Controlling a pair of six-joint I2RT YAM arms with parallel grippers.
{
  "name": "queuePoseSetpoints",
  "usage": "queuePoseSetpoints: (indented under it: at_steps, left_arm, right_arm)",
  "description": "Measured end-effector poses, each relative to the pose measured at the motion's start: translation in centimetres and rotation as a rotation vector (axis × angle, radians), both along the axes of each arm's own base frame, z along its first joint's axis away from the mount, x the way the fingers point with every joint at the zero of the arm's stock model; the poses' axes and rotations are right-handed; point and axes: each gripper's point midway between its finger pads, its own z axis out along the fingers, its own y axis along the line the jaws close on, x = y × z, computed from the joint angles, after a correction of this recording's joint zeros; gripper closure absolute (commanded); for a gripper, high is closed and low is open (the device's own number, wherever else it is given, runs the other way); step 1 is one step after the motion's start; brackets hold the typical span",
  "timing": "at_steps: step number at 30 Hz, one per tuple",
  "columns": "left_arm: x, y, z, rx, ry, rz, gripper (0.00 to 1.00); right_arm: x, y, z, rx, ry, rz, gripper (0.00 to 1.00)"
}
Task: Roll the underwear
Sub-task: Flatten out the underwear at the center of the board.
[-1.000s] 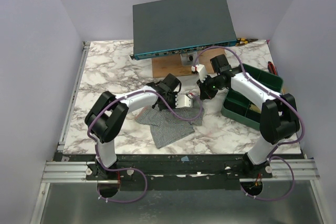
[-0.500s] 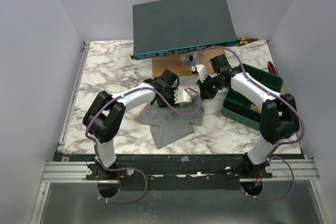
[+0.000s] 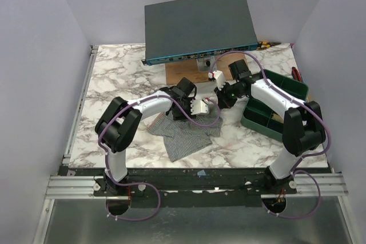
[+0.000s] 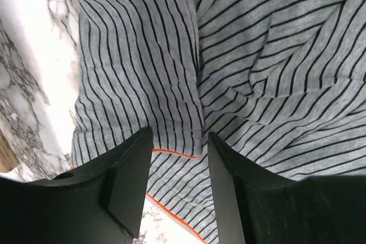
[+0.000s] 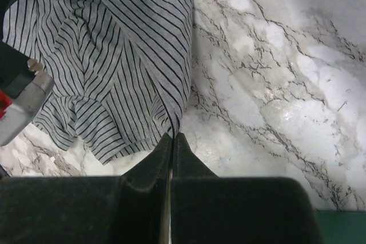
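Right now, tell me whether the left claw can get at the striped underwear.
Probably yes: the left claw hangs open right over the underwear, and nothing shows between its fingers and the cloth.

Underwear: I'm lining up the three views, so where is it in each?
Top external: underwear at centre, between the arms.
Left wrist: it fills the frame above the left gripper.
Right wrist: upper left, edge pinched in the right gripper.
Shared landmark: the marble table.

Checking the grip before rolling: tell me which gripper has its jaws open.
The left gripper: its jaws stand apart over the striped underwear. The right gripper has its jaws pinched shut on the cloth's edge.
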Motion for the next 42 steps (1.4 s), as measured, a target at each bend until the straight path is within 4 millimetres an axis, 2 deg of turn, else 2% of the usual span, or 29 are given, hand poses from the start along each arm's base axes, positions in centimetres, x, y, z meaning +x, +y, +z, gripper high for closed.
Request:
queuePoseSetpoints:
  at_steps: [5, 10, 20, 33, 37, 40, 42]
  left_arm:
    - [0.2, -0.3, -0.1, 0.003, -0.010, -0.006, 0.69]
    - [0.1, -0.2, -0.3, 0.008, -0.007, -0.008, 0.75]
    - [0.4, -0.4, 0.3, 0.005, -0.009, -0.007, 0.99]
    - [0.2, -0.5, 0.9, -0.024, 0.029, 0.033, 1.00]
    - [-0.1, -0.1, 2.9, -0.088, 0.064, 0.096, 1.00]
    - [0.3, -0.2, 7.1, -0.183, 0.051, 0.153, 1.00]
    - [1.0, -0.4, 11.2, -0.272, 0.008, 0.188, 1.00]
  right_arm:
    - [0.0, 0.0, 0.0, 0.000, 0.001, 0.000, 0.99]
    - [-0.1, 0.0, -0.2, -0.002, 0.004, 0.000, 1.00]
    - [-0.3, -0.1, -0.4, -0.005, 0.012, 0.000, 0.99]
    - [-0.4, -0.1, -0.5, -0.005, 0.014, -0.001, 0.99]
    - [-0.4, -0.1, -0.1, -0.001, 0.007, -0.004, 0.99]
    - [-0.5, -0.2, 1.1, 0.006, -0.007, -0.007, 0.99]
    - [-0.2, -0.1, 2.6, 0.019, -0.036, -0.010, 0.99]
